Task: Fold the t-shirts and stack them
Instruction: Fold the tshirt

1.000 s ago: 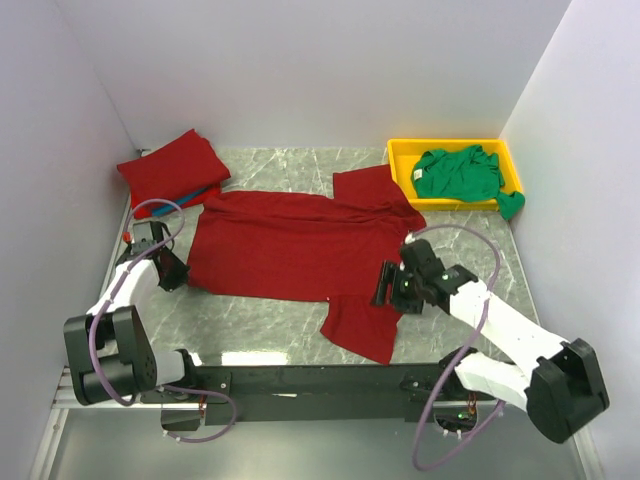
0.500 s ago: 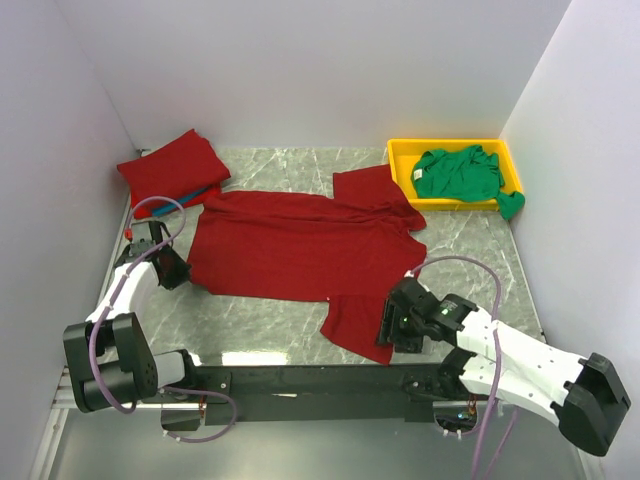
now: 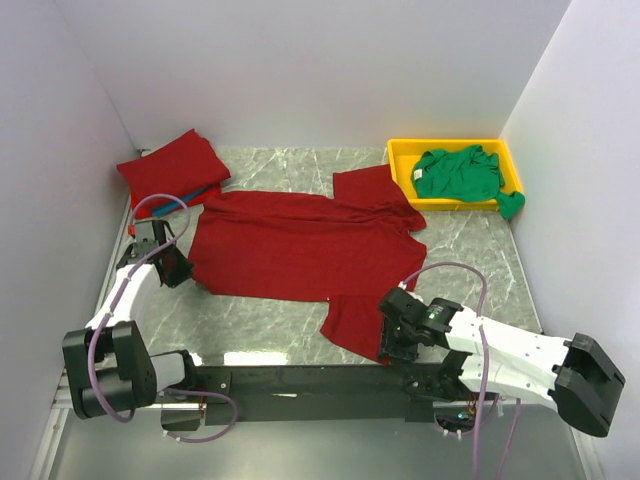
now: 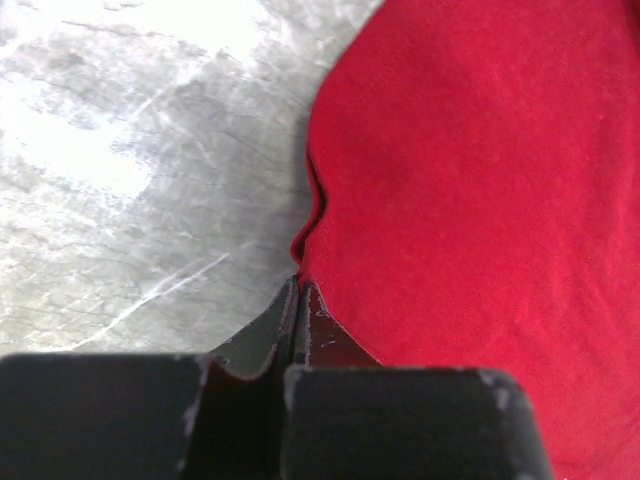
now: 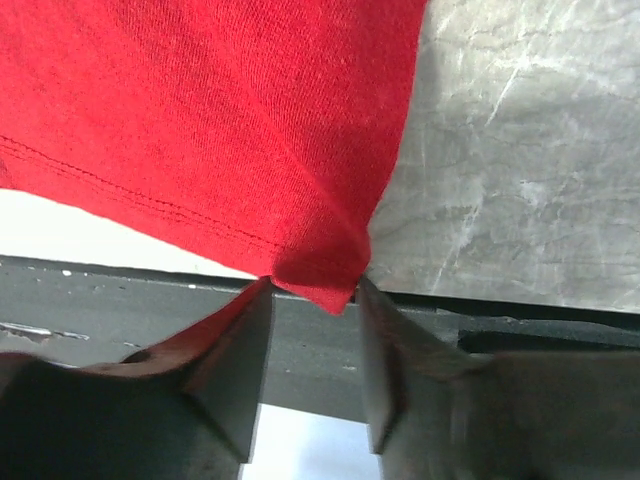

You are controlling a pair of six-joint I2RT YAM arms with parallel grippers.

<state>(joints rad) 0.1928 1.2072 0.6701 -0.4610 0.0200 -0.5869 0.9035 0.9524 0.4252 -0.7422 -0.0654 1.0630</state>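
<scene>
Grey marbled table [image 3: 262,316], plain white walls [image 3: 300,70] on three sides. By my reckoning the job is partly done. At the upper left of the overhead view sits a folded dark red shirt [image 3: 172,168] with a strip of the blue shirt [image 3: 198,194] showing under its lower edge, so a stack exists. At the upper right, the green t-shirt [image 3: 457,172] lies crumpled in the yellow tray [image 3: 440,144], one part hanging over its right end; it is unfolded.

The shirt in hand is the large red t-shirt [image 3: 290,245], spread across the middle of the table, body running left to right, one sleeve pointing to the top of the frame and the other sleeve [image 3: 358,322] reaching the bottom edge of the table. It lies mostly flat, with soft wrinkles near the collar end and no fold made yet.

My left gripper [image 4: 300,300] is pressed together on the shirt's left edge, the cloth puckered just ahead of the tips. My right gripper [image 5: 315,300] sits at the lower sleeve's corner, jaws part spread with the hemmed tip between them, not clamped flat. Left to do: fold this shirt, stack it, then the green one.
</scene>
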